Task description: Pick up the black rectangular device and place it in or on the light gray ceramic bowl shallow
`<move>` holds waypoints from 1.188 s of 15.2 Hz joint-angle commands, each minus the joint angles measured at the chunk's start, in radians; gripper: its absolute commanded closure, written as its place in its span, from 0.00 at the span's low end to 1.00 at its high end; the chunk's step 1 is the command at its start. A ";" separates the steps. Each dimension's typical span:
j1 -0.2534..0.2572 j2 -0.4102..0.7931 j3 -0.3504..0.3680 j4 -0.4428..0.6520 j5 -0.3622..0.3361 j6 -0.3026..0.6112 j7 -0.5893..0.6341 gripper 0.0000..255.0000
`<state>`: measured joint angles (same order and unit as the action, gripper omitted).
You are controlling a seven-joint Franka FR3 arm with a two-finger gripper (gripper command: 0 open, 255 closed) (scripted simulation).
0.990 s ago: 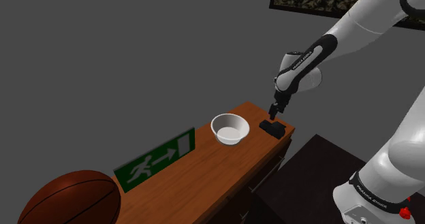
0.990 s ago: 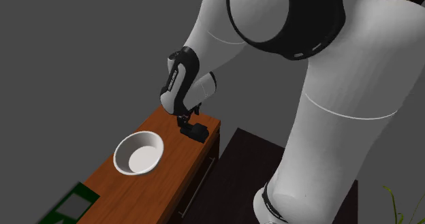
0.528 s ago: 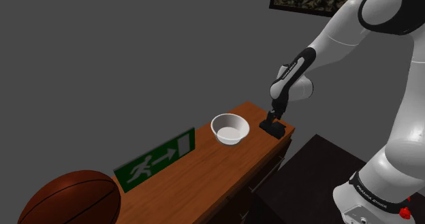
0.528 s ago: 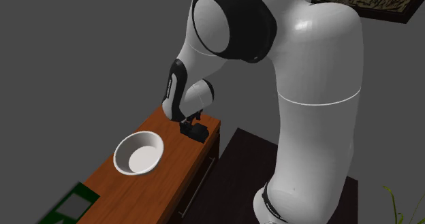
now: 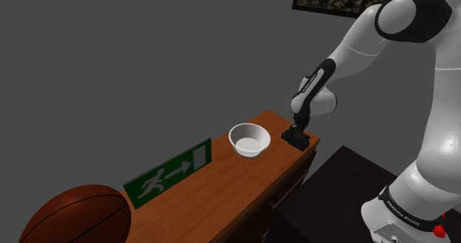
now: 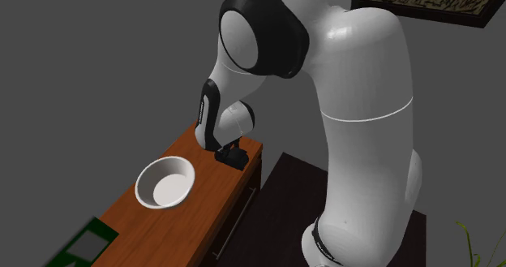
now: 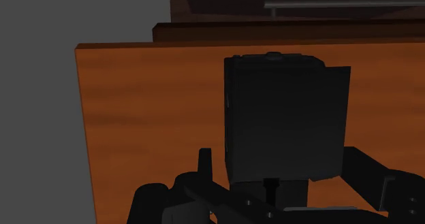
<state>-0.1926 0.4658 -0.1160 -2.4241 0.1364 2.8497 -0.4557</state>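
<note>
Black device (image 7: 286,117) flat on wooden tabletop (image 7: 150,114), lying between the jaws, jaws spread apart, white bowl (image 5: 249,139) nearby

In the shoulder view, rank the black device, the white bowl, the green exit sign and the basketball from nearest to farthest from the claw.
From the claw:
1. Black device, directly under it at the tabletop's far end.
2. White bowl, next along, toward the view's left.
3. Green exit sign, mid-table, standing along the table's back edge.
4. Basketball, at the view's lower left corner.
</note>
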 commanded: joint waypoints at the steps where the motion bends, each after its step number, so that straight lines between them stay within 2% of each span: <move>1: -0.001 0.002 0.001 0.000 0.000 0.002 -0.001 0.00; 4: -0.001 0.002 0.001 0.000 0.000 0.002 -0.001 0.00; 5: -0.001 0.002 0.001 0.000 0.000 0.002 -0.001 1.00; 14: -0.001 0.002 0.001 0.000 0.000 0.002 -0.001 1.00; 18: 0.014 -0.060 -0.018 -0.017 -0.015 -0.043 0.011 1.00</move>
<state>-0.1826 0.4218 -0.1296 -2.4367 0.1252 2.8182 -0.4483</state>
